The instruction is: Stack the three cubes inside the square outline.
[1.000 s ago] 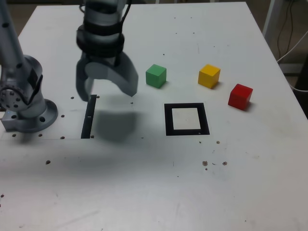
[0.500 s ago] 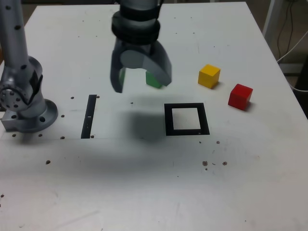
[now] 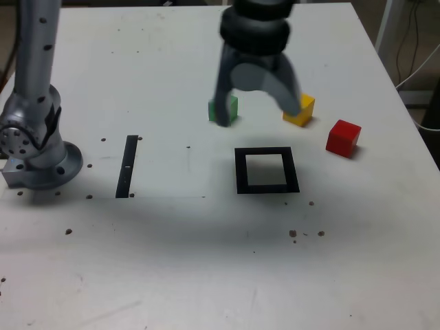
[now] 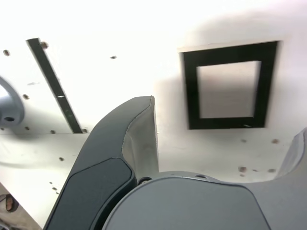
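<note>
In the exterior view my gripper [image 3: 258, 110] hangs open above the table, just behind the square outline [image 3: 267, 186], with nothing between its fingers. The green cube [image 3: 232, 108] sits partly hidden behind one finger. Behind the other finger, the yellow cube [image 3: 304, 114] is also partly covered. The red cube [image 3: 343, 137] stands apart toward the exterior view's right. The wrist view shows the square outline [image 4: 192, 91] past a dark finger [image 4: 120, 143]; no cube shows there.
A narrow black strip [image 3: 127, 165] lies on the white table toward the exterior view's left, also seen as the strip [image 4: 53, 81] in the wrist view. The arm's grey base [image 3: 34, 155] stands at the left edge. Small dark specks dot the tabletop.
The gripper has swung from above the black strip toward the exterior view's right, now standing between the green and yellow cubes. Its jaws stayed open. The cubes have not moved.
</note>
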